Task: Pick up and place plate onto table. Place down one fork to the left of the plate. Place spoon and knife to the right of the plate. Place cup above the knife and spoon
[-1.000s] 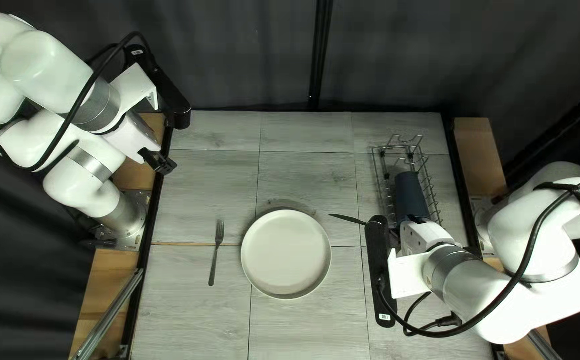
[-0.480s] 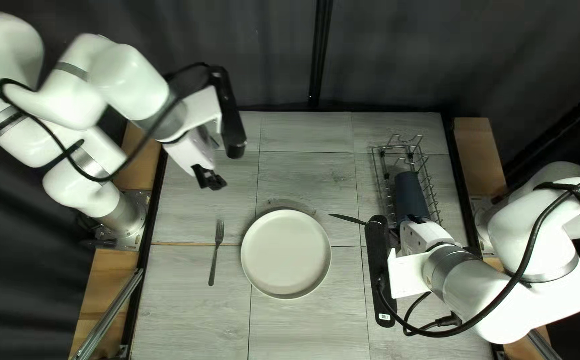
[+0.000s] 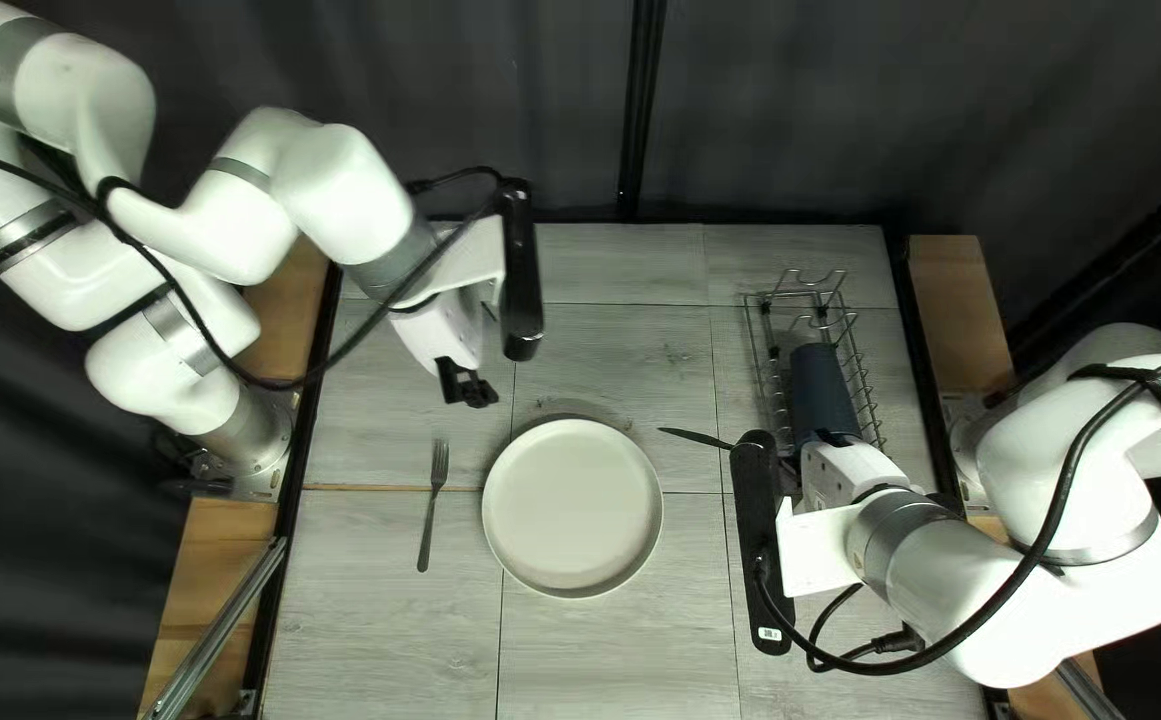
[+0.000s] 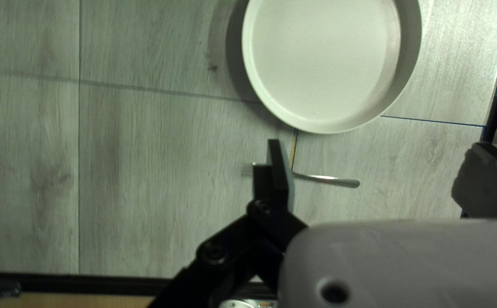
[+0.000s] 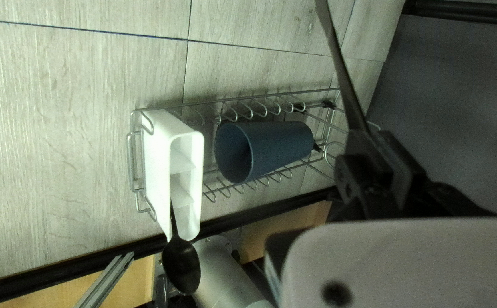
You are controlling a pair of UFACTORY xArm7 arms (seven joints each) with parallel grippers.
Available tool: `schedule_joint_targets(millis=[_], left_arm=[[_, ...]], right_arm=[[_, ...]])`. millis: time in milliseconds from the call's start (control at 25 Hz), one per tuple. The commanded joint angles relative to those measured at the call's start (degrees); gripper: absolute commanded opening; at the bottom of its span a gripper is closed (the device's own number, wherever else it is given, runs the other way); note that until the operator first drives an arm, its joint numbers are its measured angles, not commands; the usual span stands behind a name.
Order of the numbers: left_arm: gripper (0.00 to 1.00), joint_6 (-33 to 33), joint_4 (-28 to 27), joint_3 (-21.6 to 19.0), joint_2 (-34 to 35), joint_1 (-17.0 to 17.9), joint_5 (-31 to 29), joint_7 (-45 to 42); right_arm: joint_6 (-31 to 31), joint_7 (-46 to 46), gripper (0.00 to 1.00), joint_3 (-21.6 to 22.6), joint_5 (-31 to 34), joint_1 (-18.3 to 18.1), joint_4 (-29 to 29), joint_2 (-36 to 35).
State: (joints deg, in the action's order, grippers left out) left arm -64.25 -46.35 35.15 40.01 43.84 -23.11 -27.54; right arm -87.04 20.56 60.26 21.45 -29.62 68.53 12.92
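My left gripper hangs over the table, inside its left edge, with a stretch of tabletop between it and the plate; its fingers stand wide apart with nothing between them. My right gripper, near the table's right side, is clamped on the knife, whose blade reaches out toward the plate, with a strip of tabletop between tip and rim. The fork lies left of the plate, long axis near to far, tines toward the far edge. The cup lies on its side in the rack, its long axis running along it and its mouth facing the white holder. The black spoon sits with its bowl sticking out of that holder. The plate is pale, round and shallow with a raised rim; the fork slim metal; the cup smooth, blue and tapered; the rack bent wire; the tabletop grey wood grain.
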Motion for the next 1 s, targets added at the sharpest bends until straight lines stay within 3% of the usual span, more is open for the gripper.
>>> schedule_joint_targets(millis=[40, 200, 480, 760, 840, 1000], left_arm=[[1.00, 7.94, -2.34, 8.37, -7.05, 5.41, 2.16, 7.46], [1.00, 13.42, -4.71, 16.25, -12.41, 11.38, 5.58, 15.53], [1.00, 17.99, -7.34, 25.26, -17.74, 19.26, 10.08, 24.79], [1.00, 21.08, -11.25, 37.80, -24.16, 30.50, 16.84, 34.79], [1.00, 22.30, -12.14, 43.09, -26.00, 35.50, 19.19, 38.03], [1.00, 23.88, -12.52, 49.42, -26.09, 41.47, 19.77, 41.16]], right_arm=[[0.00, 0.00, 0.00, 0.00, 0.00, 0.00, 0.00, 0.00], [0.00, 0.00, 0.00, 0.00, 0.00, 0.00, 0.00, 0.00], [0.00, 0.00, 0.00, 0.00, 0.00, 0.00, 0.00, 0.00], [0.00, 0.00, 0.00, 0.00, 0.00, 0.00, 0.00, 0.00], [0.00, 0.00, 0.00, 0.00, 0.00, 0.00, 0.00, 0.00], [0.00, 0.00, 0.00, 0.00, 0.00, 0.00, 0.00, 0.00]])
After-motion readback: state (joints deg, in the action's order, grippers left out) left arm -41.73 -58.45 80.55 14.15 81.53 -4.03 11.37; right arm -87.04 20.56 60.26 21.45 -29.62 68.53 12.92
